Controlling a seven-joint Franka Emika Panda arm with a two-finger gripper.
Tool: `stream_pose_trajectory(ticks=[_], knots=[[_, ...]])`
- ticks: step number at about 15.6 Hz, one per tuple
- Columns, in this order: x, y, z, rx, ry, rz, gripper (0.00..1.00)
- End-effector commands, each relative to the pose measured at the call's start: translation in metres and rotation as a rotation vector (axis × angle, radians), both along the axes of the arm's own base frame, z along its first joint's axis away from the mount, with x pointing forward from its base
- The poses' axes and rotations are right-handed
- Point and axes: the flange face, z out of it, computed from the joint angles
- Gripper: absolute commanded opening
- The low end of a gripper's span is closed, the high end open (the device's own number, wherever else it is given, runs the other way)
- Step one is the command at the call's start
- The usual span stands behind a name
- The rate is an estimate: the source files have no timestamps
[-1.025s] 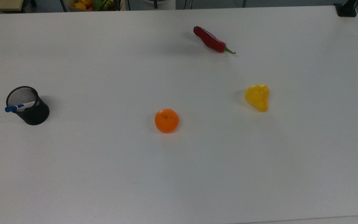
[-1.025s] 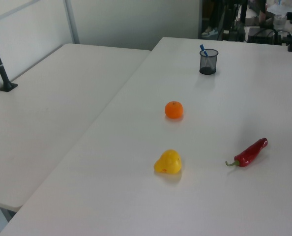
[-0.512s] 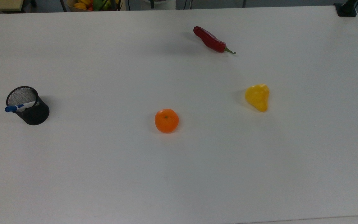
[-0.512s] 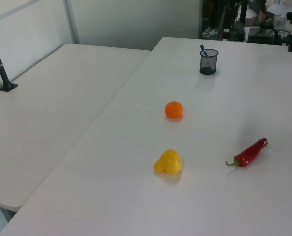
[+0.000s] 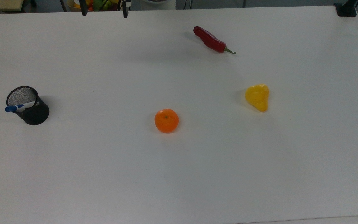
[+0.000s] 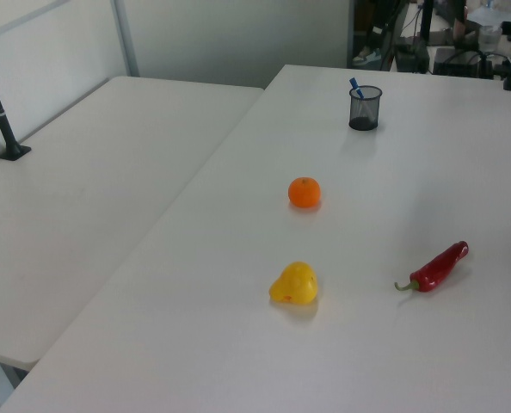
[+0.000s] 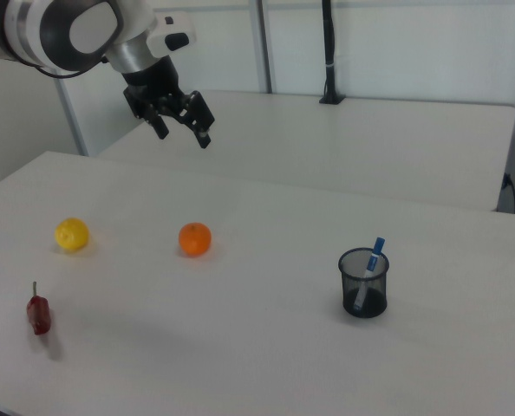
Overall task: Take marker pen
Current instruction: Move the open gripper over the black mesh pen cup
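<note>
Pen holder: a black mesh cup (image 5: 29, 107) stands upright on the white table (image 5: 179, 174), at the top view's far left and at the right view's right (image 7: 364, 284).
Contents of the cup: 1 marker pen (image 5: 19, 107), white barrel with a blue cap, leans inside the cup with its capped end sticking out over the rim. In the right view the marker pen (image 7: 369, 269) tilts to the right view's right, cap uppermost. In the left view the blue cap (image 6: 355, 87) pokes above the cup (image 6: 365, 107).
Gripper: the black gripper (image 7: 182, 128) hangs in the air above the table in the right view, well apart from the cup and holding nothing; its 2 fingers are spread wide. In the top view the 2 fingertips (image 5: 84, 10) show at the upper edge, far apart.
Orange: 1 round orange (image 5: 166, 120) sits near the middle of the table, between the cup and the yellow fruit.
Yellow fruit: 1 pear-shaped yellow fruit (image 5: 257, 97) lies toward the top view's right.
Chilli: 1 red chilli (image 5: 211, 40) with a green stem lies near the far edge in the top view, well apart from the cup.
Second table: another white table (image 6: 83, 198) stands beside the first on the left view's left.
</note>
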Motion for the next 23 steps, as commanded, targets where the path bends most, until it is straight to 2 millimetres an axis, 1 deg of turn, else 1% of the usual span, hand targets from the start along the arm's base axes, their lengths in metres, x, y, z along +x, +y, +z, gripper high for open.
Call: stream_pose_trajectory(ticks=[1,3,5,6,8,9,11,14,16,19,23], knots=[[0.011,-0.024,-0.004,-0.007,-0.081,-0.027,1.0],[0.018,-0.028,-0.011,-0.009,-0.093,-0.039,1.0],[0.022,-0.045,-0.016,-0.016,-0.117,-0.067,1.0],[0.022,-0.058,-0.019,-0.019,-0.125,-0.088,1.0],[0.021,-0.082,-0.019,-0.032,-0.157,-0.121,1.0],[0.022,-0.092,-0.024,-0.038,-0.157,-0.135,1.0],[0.026,-0.104,-0.032,-0.057,-0.165,-0.147,1.0],[0.036,-0.132,-0.051,-0.107,-0.198,-0.182,1.0],[0.042,-0.154,-0.063,-0.128,-0.229,-0.212,0.96],[0.051,-0.178,-0.083,-0.157,-0.277,-0.244,0.92],[0.055,-0.197,-0.114,-0.185,-0.314,-0.263,0.83]])
